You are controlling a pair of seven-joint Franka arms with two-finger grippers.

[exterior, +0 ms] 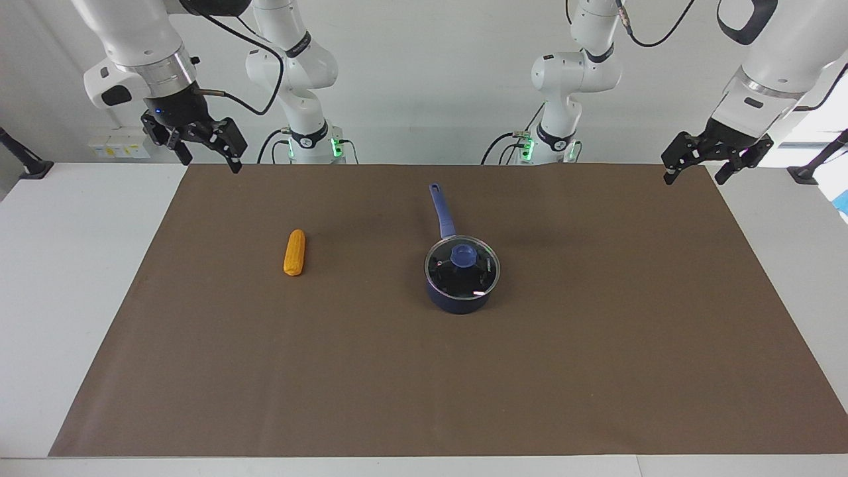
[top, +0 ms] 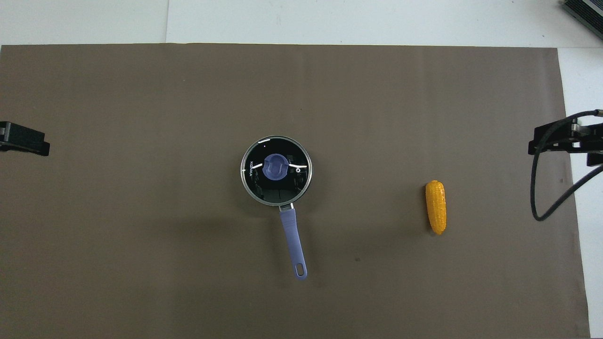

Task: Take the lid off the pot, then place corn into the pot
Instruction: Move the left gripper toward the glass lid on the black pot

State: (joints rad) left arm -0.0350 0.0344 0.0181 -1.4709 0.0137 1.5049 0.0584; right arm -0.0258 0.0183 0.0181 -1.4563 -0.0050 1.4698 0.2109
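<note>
The pot (exterior: 457, 301) stands on the brown mat near the table's middle, its long blue handle (exterior: 442, 209) pointing toward the robots. The glass lid (exterior: 462, 271) with a blue knob sits on it; it also shows in the overhead view (top: 278, 190). The corn (exterior: 295, 252) lies on the mat toward the right arm's end, apart from the pot, and shows in the overhead view (top: 435, 207) too. My right gripper (exterior: 209, 159) hangs open and empty over the middle of the mat's right edge. My left gripper (exterior: 694, 173) hangs open and empty over the middle of the mat's left edge.
The brown mat (exterior: 424, 384) covers most of the white table (exterior: 73, 278). A black cable (top: 541, 197) loops down from the right gripper at that end of the table.
</note>
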